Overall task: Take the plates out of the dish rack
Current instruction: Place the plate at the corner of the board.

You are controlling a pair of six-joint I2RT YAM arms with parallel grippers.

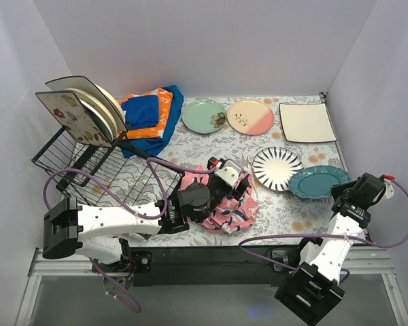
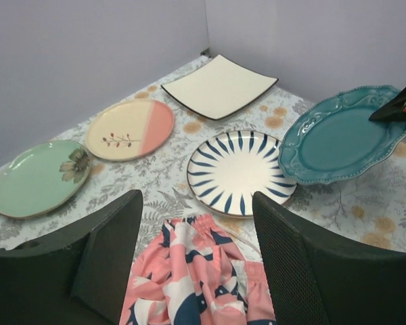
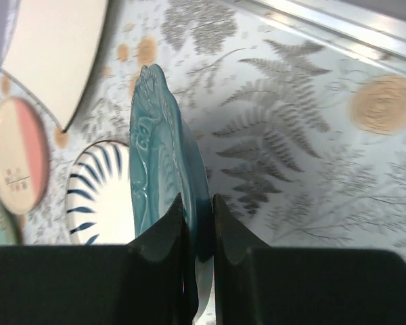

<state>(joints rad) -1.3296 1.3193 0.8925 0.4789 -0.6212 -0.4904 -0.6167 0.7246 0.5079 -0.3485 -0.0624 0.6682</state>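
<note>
Currently the right claw [image 3: 197, 217] is pinching the right rim of the teal plate [image 1: 318, 181]. That plate is tilting just right of the blue-striped plate [image 1: 277, 168], its left edge overlapping that plate's rim. The left claw [image 2: 196, 203] is hovering with its fingers spread over the pink patterned cloth [image 1: 231, 210], just left of the blue-striped plate. Beyond the blue-striped plate, the cream square plate [image 1: 306, 122], the cream-and-pink plate [image 1: 250, 117] and the mint green plate [image 1: 204, 115] are lying flat on the table [image 1: 190, 146]. Well to its left, the dish rack [image 1: 88, 166] is holding several upright plates [image 1: 98, 109].
</note>
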